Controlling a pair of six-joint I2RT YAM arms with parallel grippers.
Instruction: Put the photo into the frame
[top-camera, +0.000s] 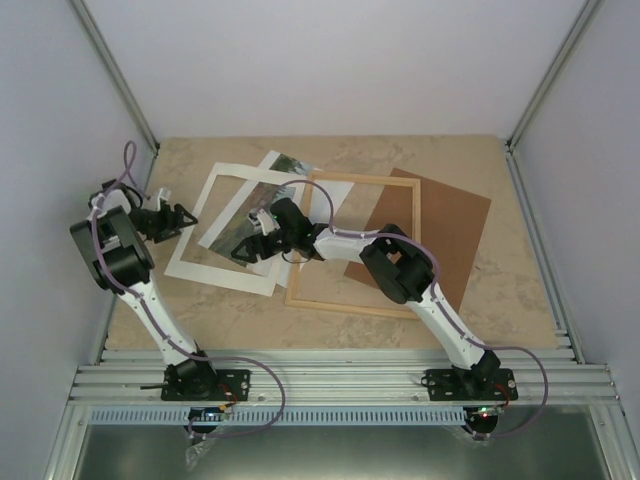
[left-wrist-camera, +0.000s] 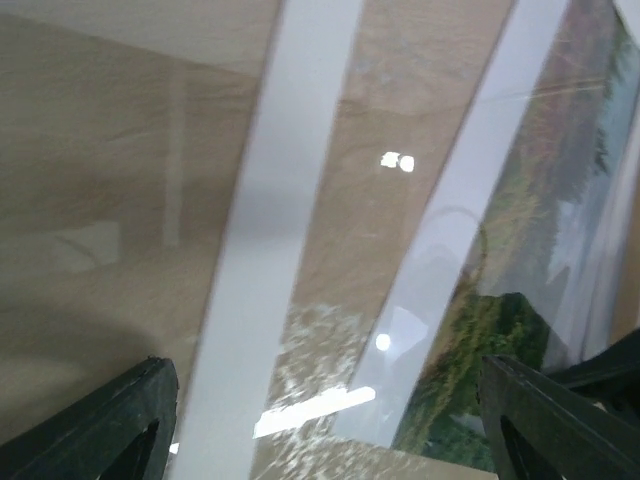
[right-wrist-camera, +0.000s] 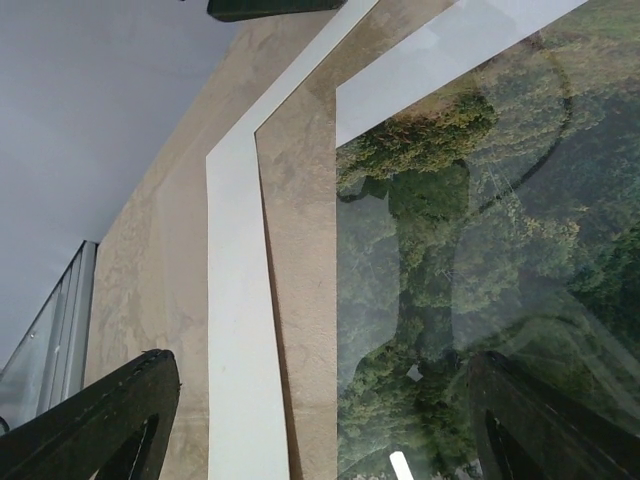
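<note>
The right gripper (top-camera: 246, 250) hangs low with its jaws spread wide and nothing between them. In its wrist view the right gripper (right-wrist-camera: 322, 356) looks at a slant across the photo (right-wrist-camera: 460, 250), green trees under a glossy sheen. Beside the photo runs a strip of bare surface (right-wrist-camera: 300, 300), then the corner of a white mat (right-wrist-camera: 235, 300).

The left gripper (top-camera: 185, 217) is also open and empty, and sits at the mat's (top-camera: 205, 255) left edge. From its wrist, the left gripper (left-wrist-camera: 325, 365) faces a mat strip (left-wrist-camera: 270, 250), with the photo (left-wrist-camera: 520, 300) off to the right.

From above, the photo (top-camera: 250, 205) lies askew in the mat's window, one end reaching past the mat's far side. Whether it lies over or under the mat there I cannot tell. The frame (top-camera: 350, 307) lies flat just right of the mat. The photo is outside it, and the right arm crosses it. The frame's right side overlaps a brown board (top-camera: 445, 225).
</note>
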